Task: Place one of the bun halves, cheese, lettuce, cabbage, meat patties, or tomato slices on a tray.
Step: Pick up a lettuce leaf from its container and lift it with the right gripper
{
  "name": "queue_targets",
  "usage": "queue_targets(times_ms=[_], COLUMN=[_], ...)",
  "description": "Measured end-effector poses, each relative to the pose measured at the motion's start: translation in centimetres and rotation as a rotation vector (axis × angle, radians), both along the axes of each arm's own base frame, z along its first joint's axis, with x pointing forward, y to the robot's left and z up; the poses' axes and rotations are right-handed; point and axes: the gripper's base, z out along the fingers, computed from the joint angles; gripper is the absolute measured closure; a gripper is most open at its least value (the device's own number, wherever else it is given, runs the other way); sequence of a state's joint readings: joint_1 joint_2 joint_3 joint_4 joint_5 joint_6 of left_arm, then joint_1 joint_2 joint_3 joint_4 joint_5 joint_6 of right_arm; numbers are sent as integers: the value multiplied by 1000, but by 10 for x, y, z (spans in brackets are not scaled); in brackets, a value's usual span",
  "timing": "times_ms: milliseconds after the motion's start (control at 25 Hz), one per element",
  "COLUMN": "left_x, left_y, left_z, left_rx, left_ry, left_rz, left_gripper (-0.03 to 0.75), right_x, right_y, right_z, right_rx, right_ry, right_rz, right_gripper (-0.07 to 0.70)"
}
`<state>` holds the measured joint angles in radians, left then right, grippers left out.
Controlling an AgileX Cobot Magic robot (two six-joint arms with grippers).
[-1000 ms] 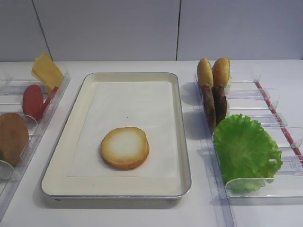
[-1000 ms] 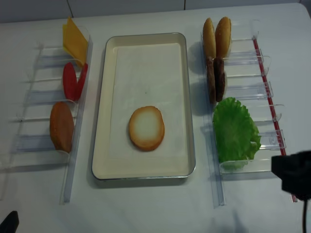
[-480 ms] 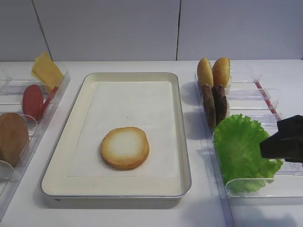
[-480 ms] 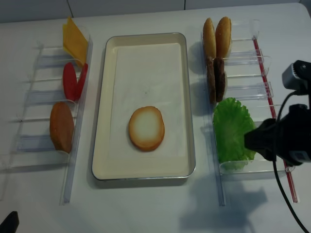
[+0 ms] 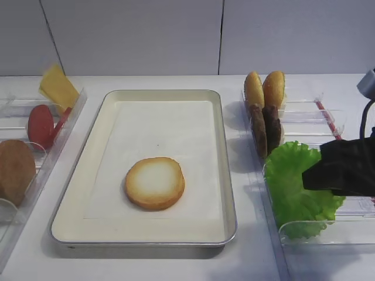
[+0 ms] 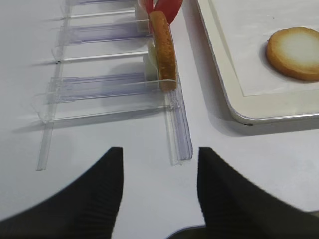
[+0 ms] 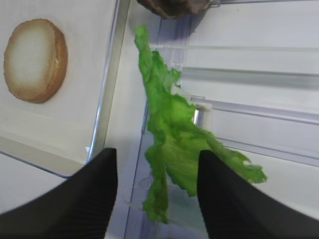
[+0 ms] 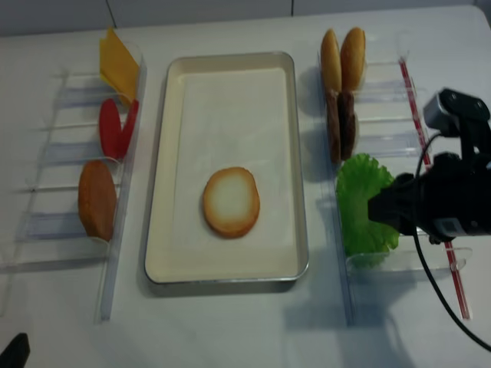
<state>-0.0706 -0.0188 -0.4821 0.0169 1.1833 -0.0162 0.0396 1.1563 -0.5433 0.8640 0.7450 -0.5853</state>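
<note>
The silver tray [image 5: 79, 175] with its paper liner holds one bun half [image 5: 154, 182], pale face up. A frilly green lettuce leaf [image 5: 290, 187] stands in the clear rack on the right. My right gripper [image 7: 157, 152] hovers open over it, with the leaf's lower edge [image 7: 172, 129] between the two fingers and neither finger touching it. From above, the right gripper [image 8: 376, 208] reaches in from the right onto the lettuce [image 8: 357, 203]. My left gripper [image 6: 159, 152] is open over bare table by the left rack's near end. The cabbage is out of view.
The right rack [image 5: 328, 231] also holds two upright bun halves [image 5: 265, 88] and dark meat patties [image 5: 265, 126]. In the left rack [image 5: 53, 158] stand the cheese [image 5: 57, 86], red tomato slices [image 5: 40, 124] and another bun half [image 5: 14, 170].
The right gripper has come in from the lower right and moved over the lettuce, its jaws standing a little wider. Nothing on the tray or in the racks has moved.
</note>
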Motion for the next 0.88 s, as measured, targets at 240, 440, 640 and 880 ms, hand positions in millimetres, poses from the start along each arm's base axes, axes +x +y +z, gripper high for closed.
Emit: queue_targets(times_ms=[240,440,640,880], left_x=[0,0,0,0], left_y=[0,0,0,0], left_z=[0,0,0,0], left_rx=[0,0,0,0], left_ry=[0,0,0,0], left_rz=[0,0,0,0], left_gripper=[396,396,396,396], right_x=[2,4,4,8], right_y=[1,0,0,1], right_z=[-2,-3,-3,4], right_rx=[13,11,11,16], right_ry=[9,5,4,-14], right_rz=[-7,-15,-16,-8], right_gripper=[236,329,472,578])
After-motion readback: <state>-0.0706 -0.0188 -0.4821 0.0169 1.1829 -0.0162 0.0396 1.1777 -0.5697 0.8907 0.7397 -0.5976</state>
